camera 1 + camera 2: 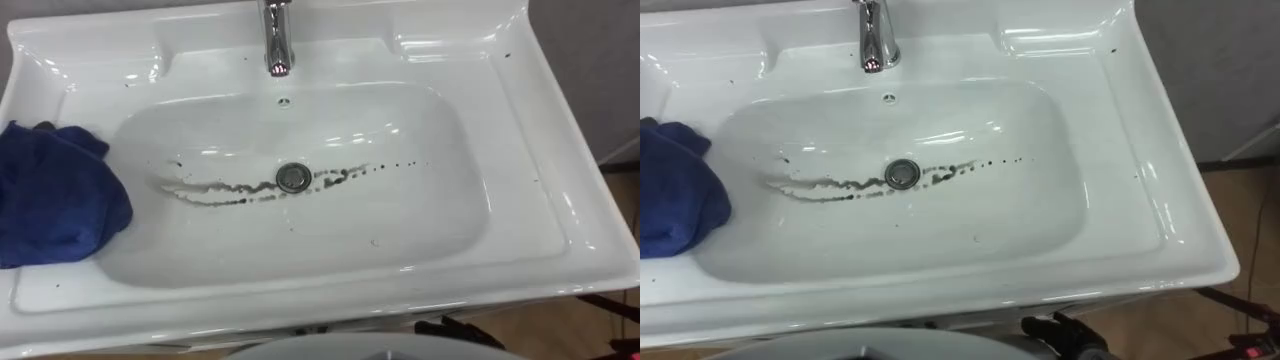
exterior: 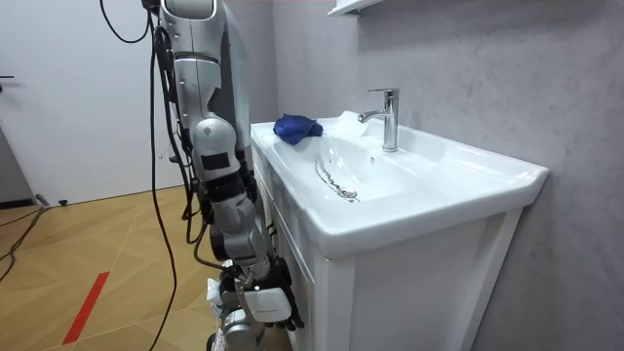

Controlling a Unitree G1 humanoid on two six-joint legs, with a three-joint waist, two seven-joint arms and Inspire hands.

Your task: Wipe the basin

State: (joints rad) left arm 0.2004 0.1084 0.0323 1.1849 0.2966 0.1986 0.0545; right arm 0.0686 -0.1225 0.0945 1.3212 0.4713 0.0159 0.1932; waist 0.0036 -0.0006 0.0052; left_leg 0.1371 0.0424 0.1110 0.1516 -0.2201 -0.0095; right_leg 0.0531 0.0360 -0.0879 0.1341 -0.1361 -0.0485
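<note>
The basin (image 1: 300, 300) showed its glossy white front rim closest, set atop a white cabinet (image 2: 409, 292). A crumpled blue cloth (image 1: 55, 200) sat on the basin's left ledge, one edge drooping into the bowl. Dark grime streaks (image 1: 215, 190) ran across the bowl's floor on both sides of the drain (image 1: 292, 177), below the chrome faucet (image 1: 277, 35). The robot stood at the basin, its right hand (image 2: 261, 302) hanging low beside the cabinet. I couldn't tell whether its fingers were curled.

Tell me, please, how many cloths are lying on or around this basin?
1: a blue cloth bunched on the left ledge of the white basin, its edge reaching over the bowl's rim.
</note>
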